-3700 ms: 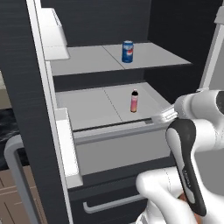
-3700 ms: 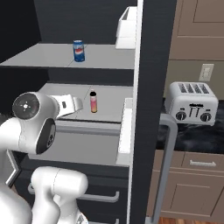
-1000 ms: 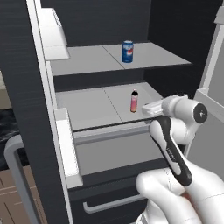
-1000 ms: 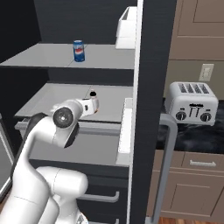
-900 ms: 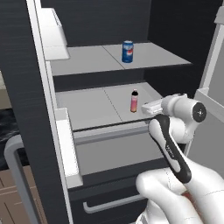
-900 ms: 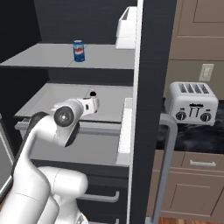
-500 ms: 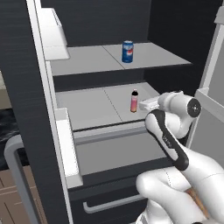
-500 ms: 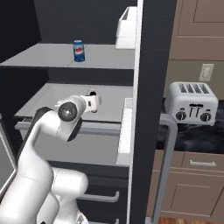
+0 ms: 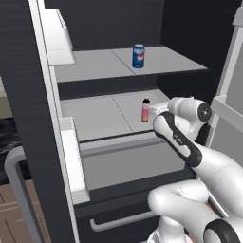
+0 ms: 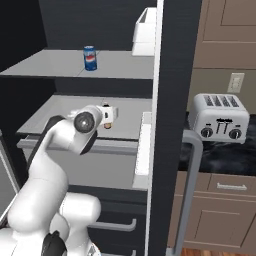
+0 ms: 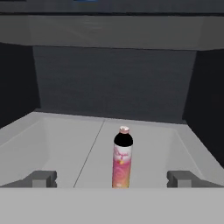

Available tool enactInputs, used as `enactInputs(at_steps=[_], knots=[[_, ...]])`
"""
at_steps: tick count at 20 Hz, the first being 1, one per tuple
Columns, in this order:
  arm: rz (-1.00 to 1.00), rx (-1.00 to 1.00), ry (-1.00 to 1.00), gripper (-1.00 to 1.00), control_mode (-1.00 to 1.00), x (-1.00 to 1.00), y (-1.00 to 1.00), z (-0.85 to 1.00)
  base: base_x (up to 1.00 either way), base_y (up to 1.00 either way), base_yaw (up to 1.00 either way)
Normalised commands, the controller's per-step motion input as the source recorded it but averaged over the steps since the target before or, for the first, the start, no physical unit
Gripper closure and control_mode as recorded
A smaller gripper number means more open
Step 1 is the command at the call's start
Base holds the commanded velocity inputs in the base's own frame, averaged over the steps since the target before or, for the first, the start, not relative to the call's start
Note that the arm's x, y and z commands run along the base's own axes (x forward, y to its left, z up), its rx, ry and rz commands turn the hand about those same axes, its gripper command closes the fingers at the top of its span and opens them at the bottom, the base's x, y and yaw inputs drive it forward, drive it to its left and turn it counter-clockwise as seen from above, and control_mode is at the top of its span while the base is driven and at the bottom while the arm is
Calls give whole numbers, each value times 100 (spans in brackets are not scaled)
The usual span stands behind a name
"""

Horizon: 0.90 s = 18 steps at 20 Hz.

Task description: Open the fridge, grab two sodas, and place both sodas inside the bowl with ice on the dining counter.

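The fridge [image 9: 109, 23] stands open, its light grey shelves showing. The two sodas are inside: a blue can [image 9: 138, 56] [image 10: 90, 58] on the upper shelf and a pink-labelled bottle [image 9: 145, 109] [image 11: 122, 157] upright on the shelf below. My gripper [image 9: 153, 113] [image 10: 111, 114] [image 11: 113, 179] is open at the front of that lower shelf, just short of the bottle. In the hand view the bottle stands centred between the spread fingertips [image 11: 41, 178], a little beyond them. In the right base view my hand hides most of the bottle [image 10: 106, 125]. The bowl with ice and the dining counter are out of view.
The left fridge door [image 9: 28, 118] with its white bins hangs open beside my arm, and the right door [image 10: 172, 100] is edge-on. A toaster [image 10: 220, 117] sits on the wall counter to the right. A drawer handle [image 9: 123, 220] runs below the shelves.
My arm has stretched forward and leftward into the fridge, bringing the hand up to the bottle. The jaws have stayed open. The can and bottle have not moved.
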Motion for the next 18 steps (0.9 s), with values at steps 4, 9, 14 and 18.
enactInputs(at_steps=[4, 9, 14, 18], knots=[[0, 2, 0, -100, -100, 28, 0, -10, 0, 0, 0], [0, 0, 0, -100, -100, 27, 0, -20, 0, 0, 0], [0, 0, 0, -100, -100, 24, 0, -23, 0, 0, 0], [0, 0, 0, -100, -100, 24, -1, -23, 0, 0, 0]])
